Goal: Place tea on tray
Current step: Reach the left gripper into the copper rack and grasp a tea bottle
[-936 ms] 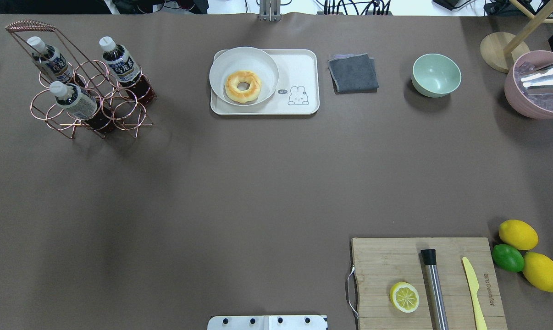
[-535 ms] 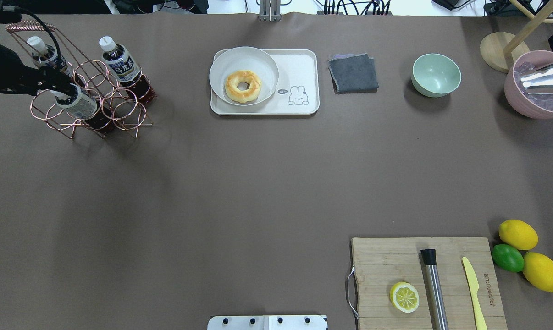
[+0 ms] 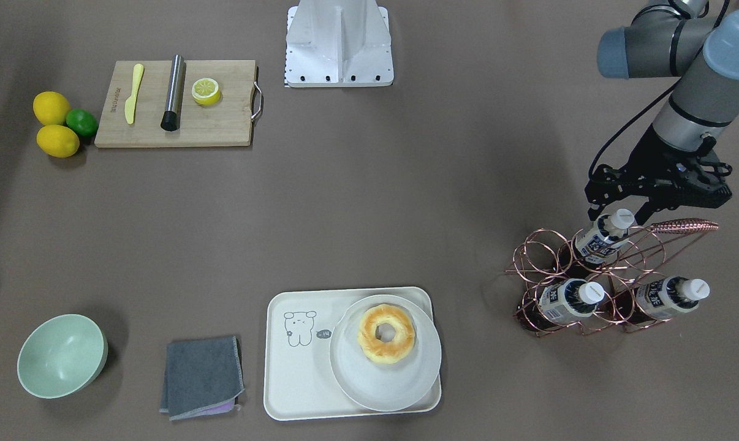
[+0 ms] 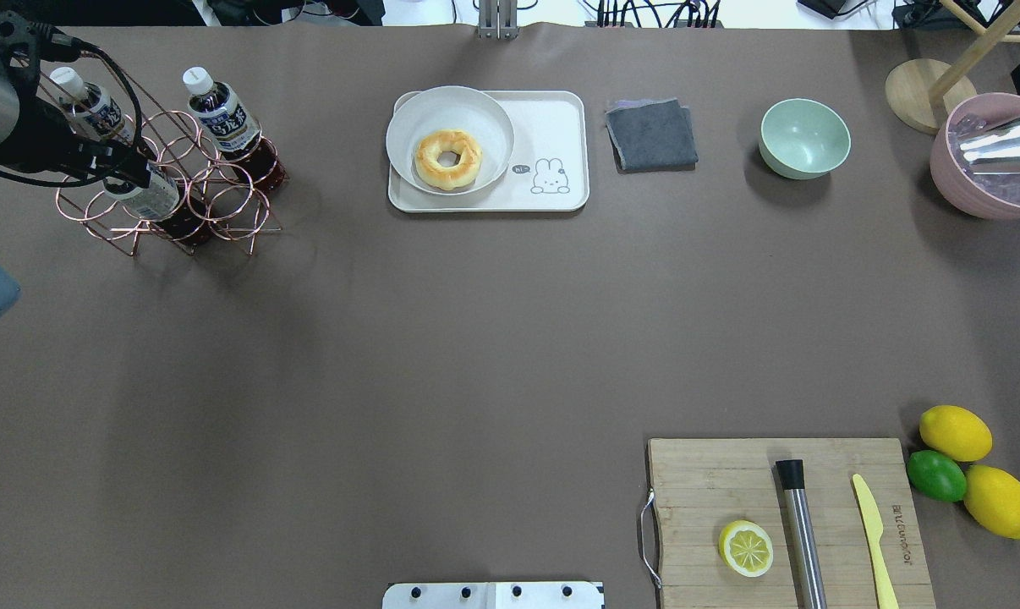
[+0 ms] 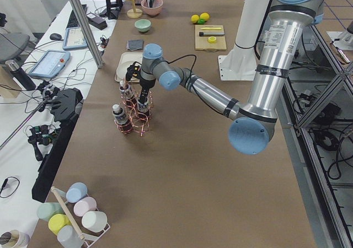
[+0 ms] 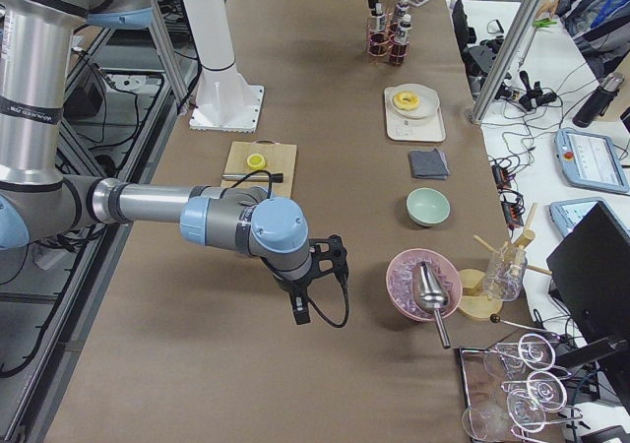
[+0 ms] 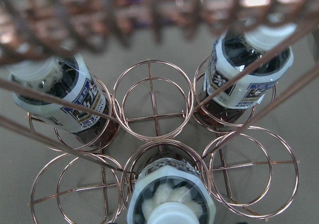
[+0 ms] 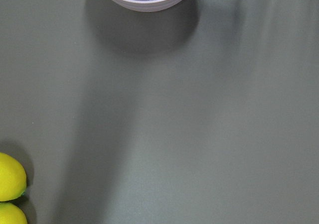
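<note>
Left pincer (image 3: 617, 209) hangs open and empty directly above the tea (image 3: 596, 242), fingers (image 3: 592, 205) either side of its white cap. The bottle stands neck-up in a copper wire rack (image 3: 532, 260) (two alike bottles beside it), well apart from the tray (image 3: 296, 383) across the worktop (image 3: 406, 202).

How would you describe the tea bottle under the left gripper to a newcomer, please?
Find the copper wire rack on the robot's far left. Of its three alike bottles, the tea stands nearest the robot, its white cap directly under the open left gripper.
</note>
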Controlling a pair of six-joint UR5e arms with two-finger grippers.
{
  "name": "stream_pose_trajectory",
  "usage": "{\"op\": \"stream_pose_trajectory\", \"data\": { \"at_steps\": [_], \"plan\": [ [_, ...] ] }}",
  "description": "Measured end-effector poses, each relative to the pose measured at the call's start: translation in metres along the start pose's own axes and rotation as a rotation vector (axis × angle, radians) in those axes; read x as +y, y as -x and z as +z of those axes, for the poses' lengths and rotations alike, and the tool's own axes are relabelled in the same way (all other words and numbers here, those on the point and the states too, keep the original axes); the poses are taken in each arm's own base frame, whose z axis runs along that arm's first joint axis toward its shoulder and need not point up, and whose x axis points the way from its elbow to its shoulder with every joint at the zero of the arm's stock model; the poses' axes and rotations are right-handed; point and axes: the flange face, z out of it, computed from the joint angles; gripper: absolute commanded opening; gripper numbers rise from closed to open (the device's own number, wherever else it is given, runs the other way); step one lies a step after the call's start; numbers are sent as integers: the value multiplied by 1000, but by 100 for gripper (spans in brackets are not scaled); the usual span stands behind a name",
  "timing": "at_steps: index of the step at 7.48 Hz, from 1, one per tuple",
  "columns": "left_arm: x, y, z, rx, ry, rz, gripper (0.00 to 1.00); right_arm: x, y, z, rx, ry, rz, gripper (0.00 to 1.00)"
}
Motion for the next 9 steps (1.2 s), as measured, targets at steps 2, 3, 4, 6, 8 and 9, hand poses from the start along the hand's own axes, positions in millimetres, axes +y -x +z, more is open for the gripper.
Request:
{"op": "stream_pose_trajectory", "data": {
  "at_steps": [2, 3, 4, 6, 8, 9],
  "plan": [
    [-2, 1, -3, 2, -4, 11, 62, -1, 2, -1, -6, -6, -3, 100],
    [-3, 3, -5, 4, -5, 9, 49, -1, 2, -1, -7, -10, -6, 100],
    [-4, 5, -7, 8, -6, 6, 19, -1, 2, -1, -8, -12, -8, 100],
    [-7, 5, -12, 16, -10, 3, 0, 0, 2, -1, -9, -13, -8, 100],
    [-10, 3, -18, 11, -6, -5, 0, 1, 1, 0, -10, -10, -5, 100],
    [-15, 3, -25, 11, -11, -11, 0, 2, 1, 1, -11, -9, -3, 100]
  ]
}}
